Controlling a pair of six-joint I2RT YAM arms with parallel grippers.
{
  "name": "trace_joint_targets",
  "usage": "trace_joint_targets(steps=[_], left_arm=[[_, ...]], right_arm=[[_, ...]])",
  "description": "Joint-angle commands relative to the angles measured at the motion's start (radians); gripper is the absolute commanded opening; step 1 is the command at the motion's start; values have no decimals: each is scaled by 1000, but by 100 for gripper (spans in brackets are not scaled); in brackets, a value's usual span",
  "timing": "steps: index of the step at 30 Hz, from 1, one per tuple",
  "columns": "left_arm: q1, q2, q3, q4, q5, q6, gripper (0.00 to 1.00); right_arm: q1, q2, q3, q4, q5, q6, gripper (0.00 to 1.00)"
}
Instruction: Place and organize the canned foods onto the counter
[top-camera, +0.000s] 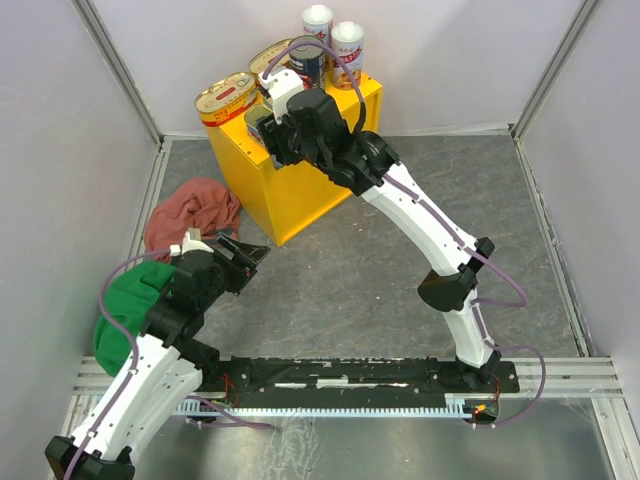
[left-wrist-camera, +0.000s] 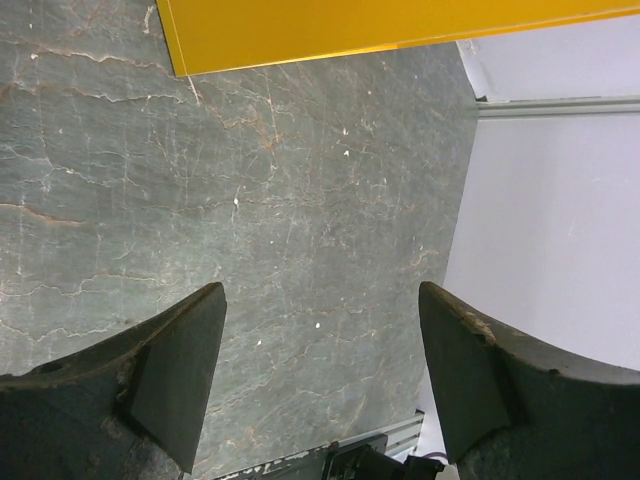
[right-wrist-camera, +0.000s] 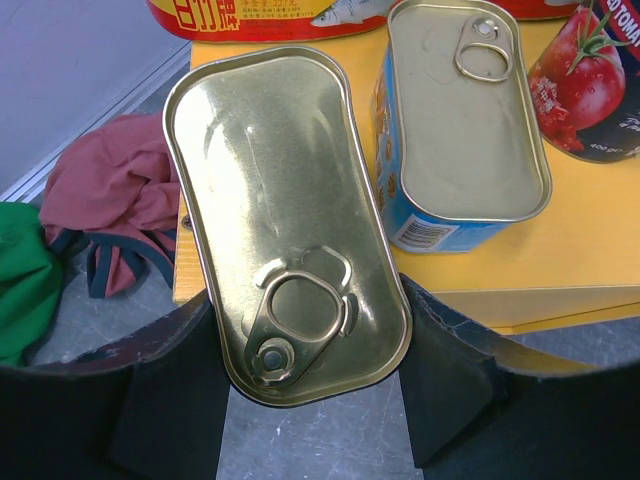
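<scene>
My right gripper (right-wrist-camera: 305, 330) is shut on a rectangular gold tin (right-wrist-camera: 285, 200) by its long sides. The pull-ring end hangs past the near-left corner of the yellow counter (right-wrist-camera: 590, 230). On the counter stand a second rectangular tin with a blue label (right-wrist-camera: 470, 110), a dark tomato can (right-wrist-camera: 590, 90) and a red-labelled oval tin (right-wrist-camera: 260, 15). From above, two tall white-topped cans (top-camera: 317, 25) (top-camera: 347, 45) and two oval gold tins (top-camera: 227, 97) (top-camera: 270, 60) sit on the counter (top-camera: 290, 190). My left gripper (left-wrist-camera: 320, 300) hangs open over the floor, holding nothing.
A red cloth (top-camera: 195, 210) and a green cloth (top-camera: 125, 300) lie on the grey floor, left of the counter and beside the left arm. Pale walls close in the work area on three sides. The arms' base rail (top-camera: 350, 375) runs along the near edge.
</scene>
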Motion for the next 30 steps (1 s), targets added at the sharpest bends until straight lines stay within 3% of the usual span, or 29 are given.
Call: trace_joint_targets(steps=[1, 6, 13, 17, 24, 30], left_arm=[[5, 15, 43, 1, 23, 67, 83], [4, 27, 43, 14, 24, 75, 83], [4, 34, 26, 39, 31, 71, 83], [4, 44, 25, 52, 32, 72, 83], [4, 67, 22, 84, 33, 66, 83], [5, 60, 6, 94, 32, 49, 83]], right_arm=[[5, 3, 67, 96, 4, 27, 26], [5, 21, 78, 108, 3, 39, 33], [3, 34, 76, 140, 48, 42, 66], [3, 32, 77, 156, 56, 38, 78], [3, 15, 64, 159, 58, 30, 82], [3, -84, -87, 203, 40, 31, 80]])
